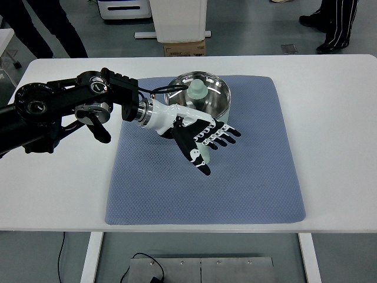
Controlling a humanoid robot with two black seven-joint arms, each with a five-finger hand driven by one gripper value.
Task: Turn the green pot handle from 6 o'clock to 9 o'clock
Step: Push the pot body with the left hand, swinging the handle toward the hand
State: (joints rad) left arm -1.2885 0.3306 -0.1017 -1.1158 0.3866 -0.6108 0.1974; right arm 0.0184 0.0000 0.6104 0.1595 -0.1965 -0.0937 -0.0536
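Note:
A steel pot [215, 101] with a pale green lid knob [196, 89] stands at the back of the blue mat [247, 177]. Its pale green handle [205, 155] points toward the near edge, about 6 o'clock, and is mostly hidden under my hand. My left hand [207, 146] reaches in from the left and lies over the handle. Its fingers [224, 135] are stretched out to the right and the thumb [199, 163] points down, with the handle's tip showing between them. The hand is open, not closed around the handle. My right arm is out of sight.
The mat lies on a white table [336, 118], with bare tabletop to its left and right. Behind the table stand a white pedestal [178, 20] and a cardboard box [184, 50]. People's legs [336, 23] show at the top corners.

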